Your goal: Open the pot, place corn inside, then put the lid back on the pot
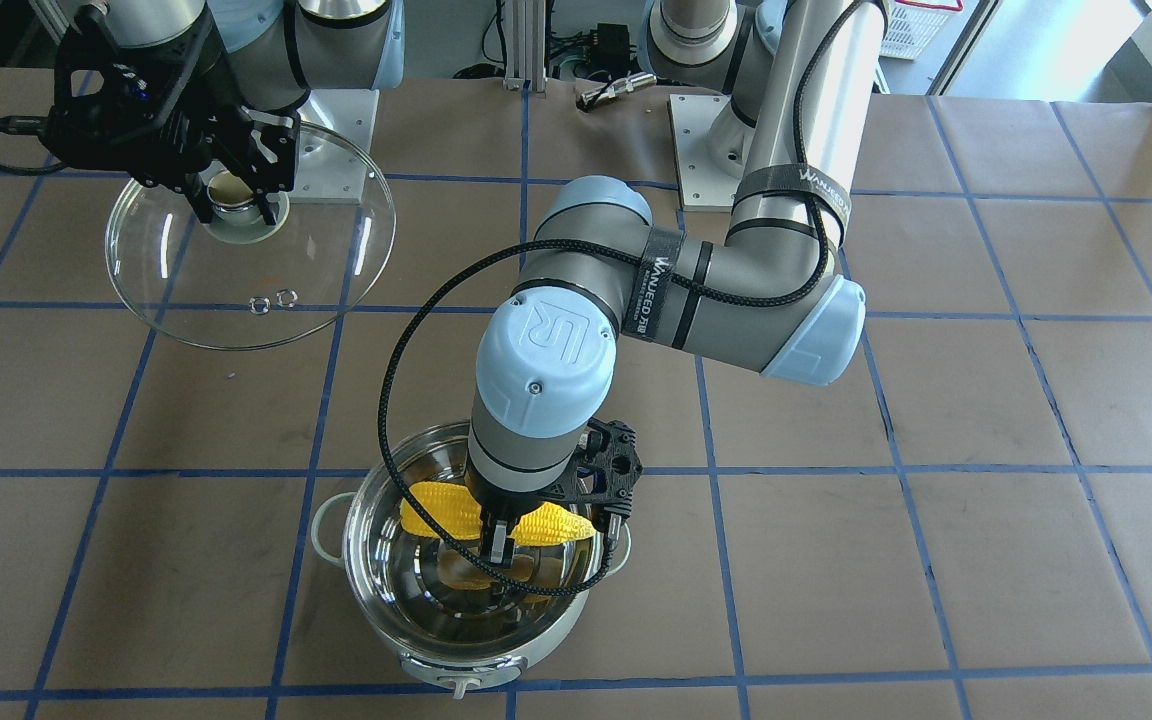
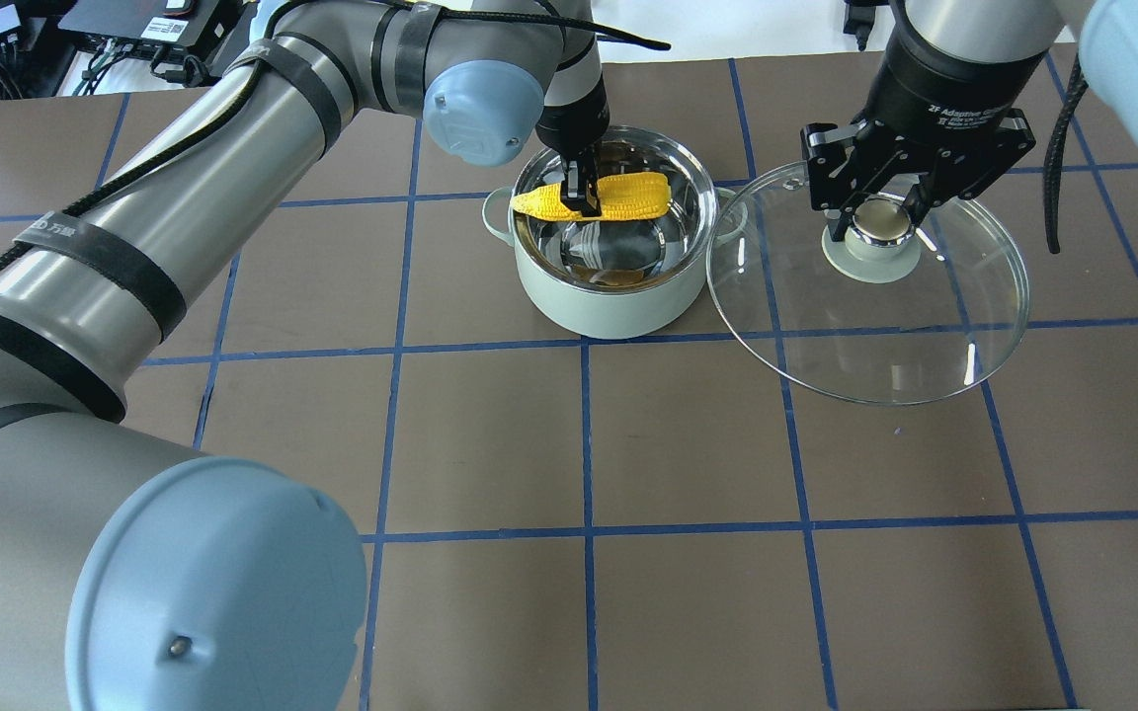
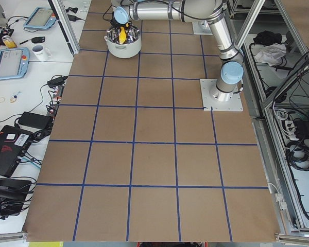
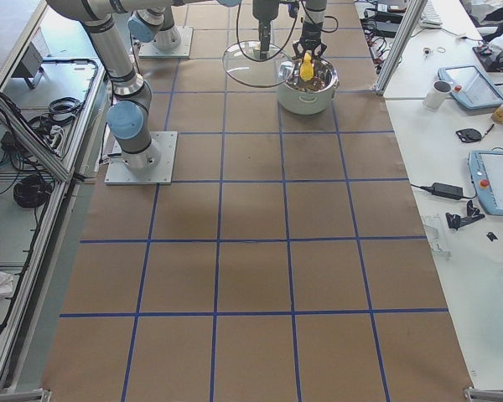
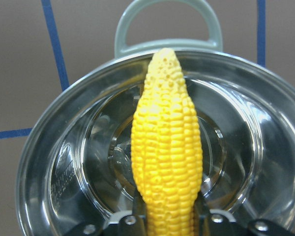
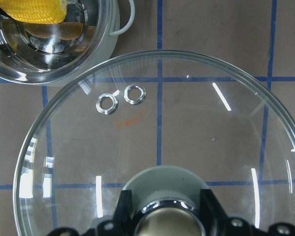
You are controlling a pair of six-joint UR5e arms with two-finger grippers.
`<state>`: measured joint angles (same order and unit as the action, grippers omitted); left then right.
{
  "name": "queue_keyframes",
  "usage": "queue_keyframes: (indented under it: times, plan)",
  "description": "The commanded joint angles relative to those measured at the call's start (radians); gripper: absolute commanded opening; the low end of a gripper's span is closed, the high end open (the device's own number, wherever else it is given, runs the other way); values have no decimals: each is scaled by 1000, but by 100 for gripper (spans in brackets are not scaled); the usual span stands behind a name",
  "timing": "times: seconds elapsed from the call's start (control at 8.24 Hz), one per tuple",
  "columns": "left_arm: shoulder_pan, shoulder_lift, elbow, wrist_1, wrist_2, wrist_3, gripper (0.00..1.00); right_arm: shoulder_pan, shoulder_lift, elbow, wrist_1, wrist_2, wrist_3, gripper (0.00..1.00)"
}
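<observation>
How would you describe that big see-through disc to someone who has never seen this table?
On the brown table with blue gridlines, find the mint-white steel-lined pot. Beside it, the right gripper holds a round clear glass lid by its centre. Unlike everything nearby, it is see-through, with two small metal-ringed holes.

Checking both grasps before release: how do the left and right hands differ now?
The left hand grips the corn; the right hand grips the lid. The left hand hangs over the open pot; the right hand is beside it. Both are shut on loads.
</observation>
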<state>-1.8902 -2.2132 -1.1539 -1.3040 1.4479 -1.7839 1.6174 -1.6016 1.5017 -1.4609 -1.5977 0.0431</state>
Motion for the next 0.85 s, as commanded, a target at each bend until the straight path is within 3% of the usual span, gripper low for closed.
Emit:
queue_keyframes:
  times: [0.0, 0.12, 0.36, 0.49, 0.73]
  plan:
    - [2, -23, 0, 2, 8, -15, 28, 1, 0, 0, -1, -1, -3, 34]
    - [2, -49, 3, 2, 8, -38, 49, 1, 2, 0, -4, 8, 1, 35]
    - [2, -60, 5, 2, 9, -43, 79, 1, 3, 0, -7, 9, 1, 35]
    - [2, -54, 7, 2, 9, -63, 88, 1, 3, 0, -13, 12, 1, 35]
    - [2, -42, 8, 0, 9, -74, 89, 1, 3, 0, -18, 7, 0, 35]
